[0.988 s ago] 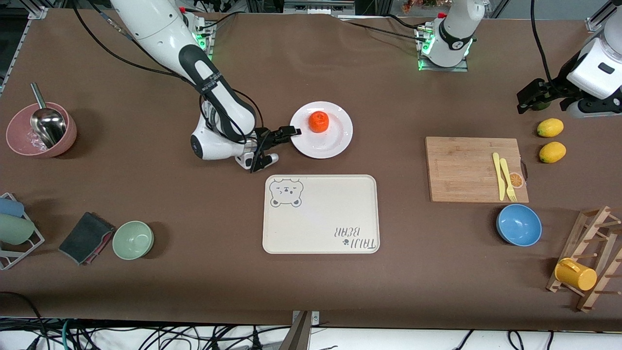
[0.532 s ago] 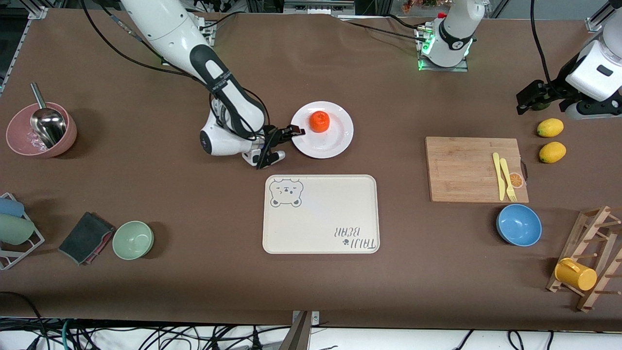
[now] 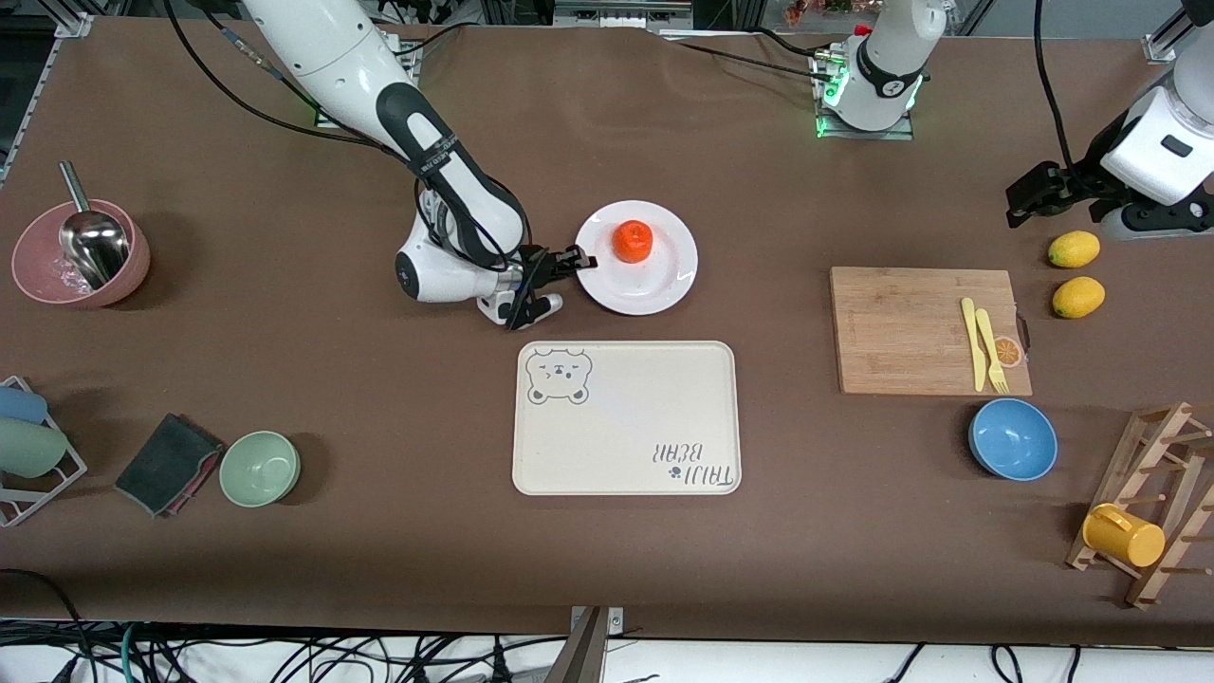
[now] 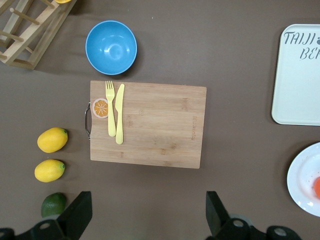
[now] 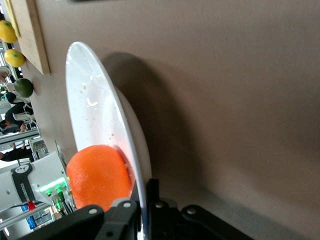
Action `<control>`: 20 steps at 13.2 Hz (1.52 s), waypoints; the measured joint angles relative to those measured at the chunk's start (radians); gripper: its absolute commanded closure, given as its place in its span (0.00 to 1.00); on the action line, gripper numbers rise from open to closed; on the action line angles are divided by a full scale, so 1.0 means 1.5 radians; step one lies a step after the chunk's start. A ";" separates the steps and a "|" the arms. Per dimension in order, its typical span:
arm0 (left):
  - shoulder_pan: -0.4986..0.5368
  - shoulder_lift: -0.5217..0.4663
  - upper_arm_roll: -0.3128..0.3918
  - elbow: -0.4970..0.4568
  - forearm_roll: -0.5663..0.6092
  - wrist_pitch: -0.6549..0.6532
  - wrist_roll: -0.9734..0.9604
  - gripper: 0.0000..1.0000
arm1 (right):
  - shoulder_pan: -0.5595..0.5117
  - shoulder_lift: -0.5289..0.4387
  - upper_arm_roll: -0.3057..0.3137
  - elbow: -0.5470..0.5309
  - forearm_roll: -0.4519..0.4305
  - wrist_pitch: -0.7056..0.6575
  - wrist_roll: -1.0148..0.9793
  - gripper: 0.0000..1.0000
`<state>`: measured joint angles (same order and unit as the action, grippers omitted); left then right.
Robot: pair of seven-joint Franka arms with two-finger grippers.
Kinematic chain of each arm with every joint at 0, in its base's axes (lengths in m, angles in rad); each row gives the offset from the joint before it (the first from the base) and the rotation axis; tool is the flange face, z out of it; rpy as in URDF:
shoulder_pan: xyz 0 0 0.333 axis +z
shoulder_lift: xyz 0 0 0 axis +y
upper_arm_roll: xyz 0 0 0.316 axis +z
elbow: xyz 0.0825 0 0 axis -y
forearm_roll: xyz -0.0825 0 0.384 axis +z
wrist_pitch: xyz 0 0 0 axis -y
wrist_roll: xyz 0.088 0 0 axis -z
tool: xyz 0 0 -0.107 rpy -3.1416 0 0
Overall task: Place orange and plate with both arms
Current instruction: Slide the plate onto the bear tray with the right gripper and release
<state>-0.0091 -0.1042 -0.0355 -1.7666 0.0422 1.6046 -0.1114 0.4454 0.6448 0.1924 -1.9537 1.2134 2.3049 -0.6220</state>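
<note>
Plate: the plate (image 3: 654, 280) sits on the table (image 3: 607, 142), farther from the front camera than the bear tray (image 3: 626, 417).
Orange: the orange (image 3: 632, 241) rests on the plate, near its middle.
Right gripper: the right gripper (image 3: 580, 263) is low at the plate's edge toward the right arm's end, its 2 fingers pinching the rim.
Left gripper: the left gripper (image 3: 1029, 194) waits over the table near 2 lemons (image 3: 1074, 249), fingers (image 4: 76, 219) spread.
</note>
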 measured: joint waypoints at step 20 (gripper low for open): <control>0.003 0.005 0.002 0.003 -0.029 -0.004 0.000 0.00 | -0.043 0.264 -0.019 0.463 -0.027 0.039 0.156 0.00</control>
<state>-0.0044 -0.0961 -0.0332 -1.7627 -0.0009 1.5983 -0.1118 0.3807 1.0414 0.1645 -1.2585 1.1732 2.3631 -0.3875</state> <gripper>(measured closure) 0.000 0.678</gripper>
